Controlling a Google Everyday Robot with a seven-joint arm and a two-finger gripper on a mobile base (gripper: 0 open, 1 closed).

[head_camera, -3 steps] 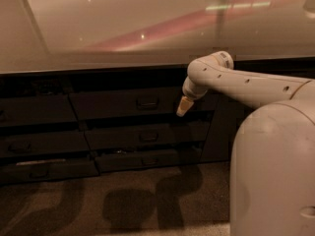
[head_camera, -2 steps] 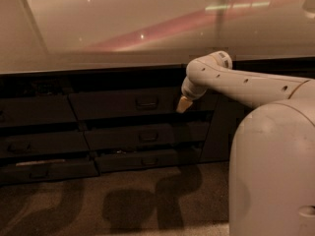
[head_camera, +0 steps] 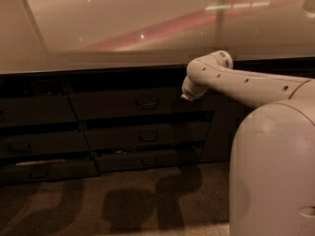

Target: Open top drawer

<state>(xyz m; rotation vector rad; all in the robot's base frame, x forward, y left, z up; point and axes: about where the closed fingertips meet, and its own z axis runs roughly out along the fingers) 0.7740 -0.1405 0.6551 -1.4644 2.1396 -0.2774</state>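
Hardly shifted since a second ago: end effector (head_camera: 187, 96), in front of the right end of the top drawer (head_camera: 108, 105).
Grip state could not be told. Drawer front sat directly beneath the tabletop (head_camera: 123, 38) edge. Its centre handle (head_camera: 146, 103) lay apart from the end effector, to the left.

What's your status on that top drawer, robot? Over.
Gripper level with top drawer, right of its handle. Handle not yet gripped. Nothing between them.

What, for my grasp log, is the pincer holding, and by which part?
Nothing visibly held. The pincer hangs before the right end of the wide dark grey top drawer front, apart from its small rectangular pull handle.
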